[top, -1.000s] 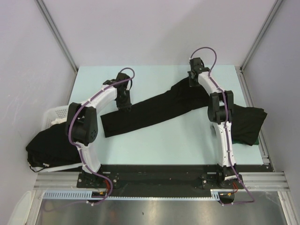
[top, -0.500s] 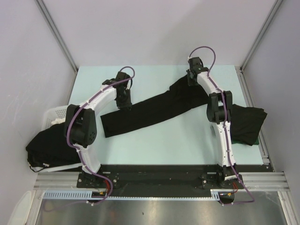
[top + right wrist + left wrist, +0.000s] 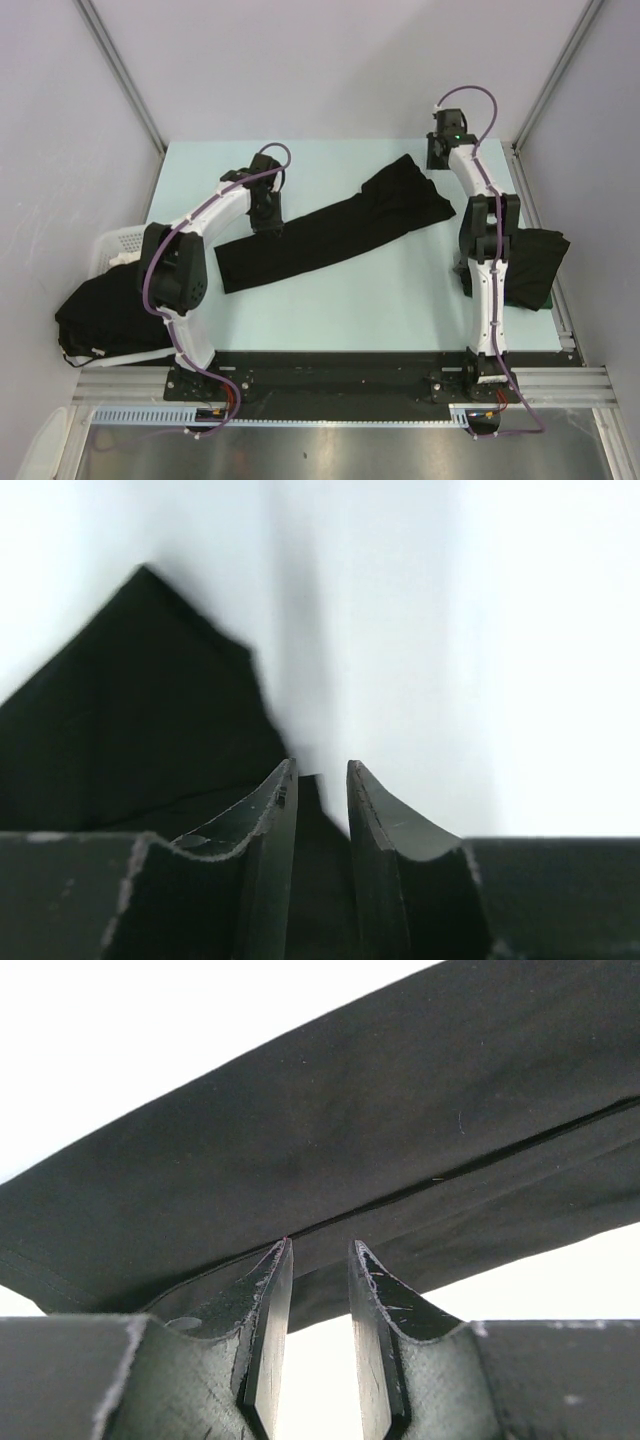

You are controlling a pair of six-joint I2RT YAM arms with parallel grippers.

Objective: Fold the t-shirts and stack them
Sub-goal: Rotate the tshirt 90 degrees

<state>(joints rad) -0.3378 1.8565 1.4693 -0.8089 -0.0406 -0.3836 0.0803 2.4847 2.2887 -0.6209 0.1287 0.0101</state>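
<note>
Table point(image 3: 340, 300): pale blue-green top, matte, evenly lit, soft shadows only. Walls point(image 3: 330, 60): plain grey-white panels on three sides. Posts point(image 3: 120, 75): two, aluminium, one at each far corner, slanting outward in the top view. Rail point(image 3: 560, 382): aluminium, along the near edge. Steel sheet point(image 3: 330, 450): in front of the rail, dull reflections. Basket point(image 3: 115, 243): white, slotted, at the table's left edge.

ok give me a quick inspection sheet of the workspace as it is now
surface: pale green table, no stains seen
job's things: black t-shirt strip diagonal mid-table; left heap of black cloth; right heap at table edge
clutter: white slotted basket behind left heap
end effectors: left end effector at strip's edge, parted; right end effector by its far end, parted, empty
cables: purple cables along both arms
surroundings: grey walls, metal rail in front
</note>
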